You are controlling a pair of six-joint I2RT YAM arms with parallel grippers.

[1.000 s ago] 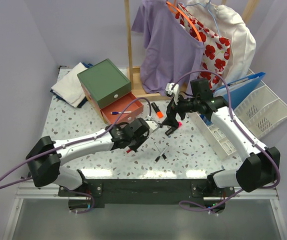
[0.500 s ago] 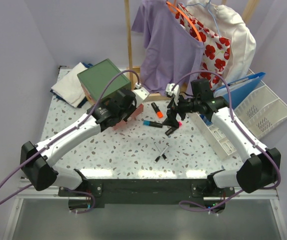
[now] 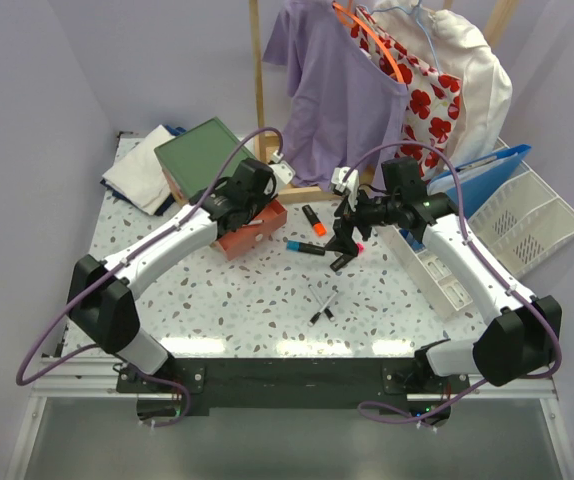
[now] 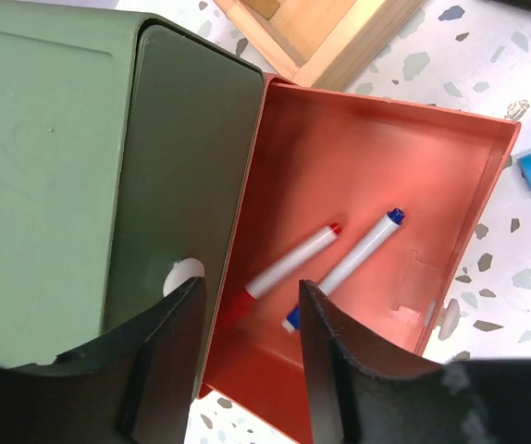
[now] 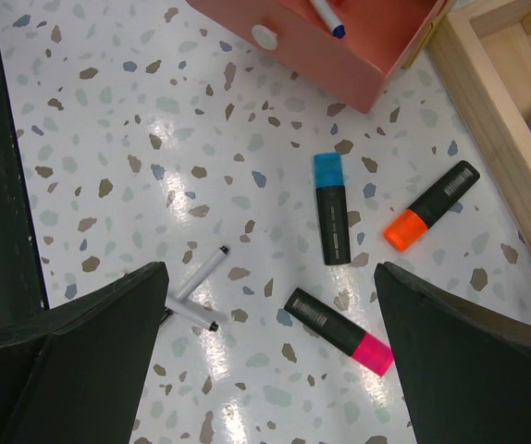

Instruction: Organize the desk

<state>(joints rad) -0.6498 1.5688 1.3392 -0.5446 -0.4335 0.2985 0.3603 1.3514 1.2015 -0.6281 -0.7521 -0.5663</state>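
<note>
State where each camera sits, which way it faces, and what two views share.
Top external: above, behind the bases, looking down on the desk; both arms show.
Left wrist: over the open orange drawer, looking in; its own fingers show.
Right wrist: above three highlighters, looking down; its fingers show.
Shared: both wrist views show the drawer.

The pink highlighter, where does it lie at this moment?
In the right wrist view, the pink highlighter lies on the desk near the bottom centre, just below the blue highlighter and right of the two white pens.
</note>
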